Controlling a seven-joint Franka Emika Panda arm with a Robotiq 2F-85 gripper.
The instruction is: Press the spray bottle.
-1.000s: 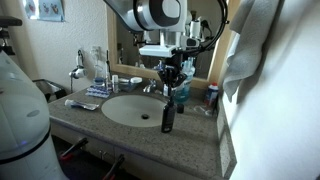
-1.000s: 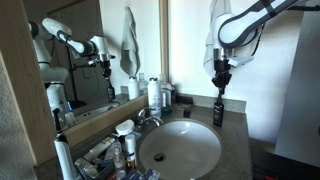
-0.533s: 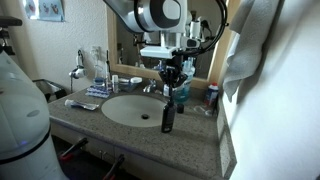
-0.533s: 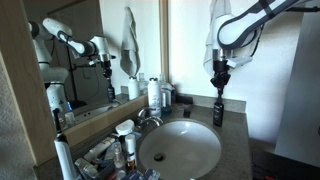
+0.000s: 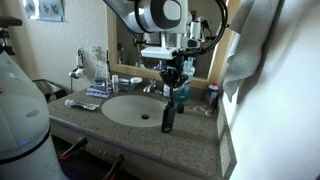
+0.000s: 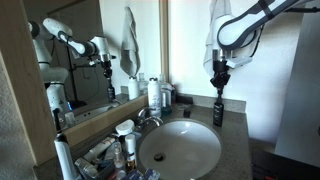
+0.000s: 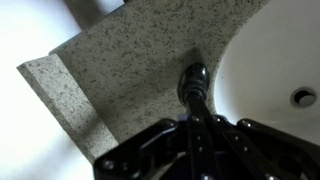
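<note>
A small dark spray bottle (image 5: 167, 117) stands upright on the speckled counter by the sink rim; it also shows in the other exterior view (image 6: 217, 110). My gripper (image 5: 172, 88) hangs straight above it, fingers together, its tips at or just over the bottle's top (image 6: 220, 89). In the wrist view the bottle (image 7: 192, 82) shows from above, just beyond my shut fingers (image 7: 197, 122), next to the white basin.
A white oval sink (image 5: 133, 109) with a faucet (image 6: 148, 116) fills the counter middle. Toiletry bottles (image 6: 155, 93) stand by the mirror. Another bottle (image 5: 210, 97) stands at the back. A grey towel (image 5: 255, 60) hangs close beside the arm. The counter edge (image 7: 60, 90) is near.
</note>
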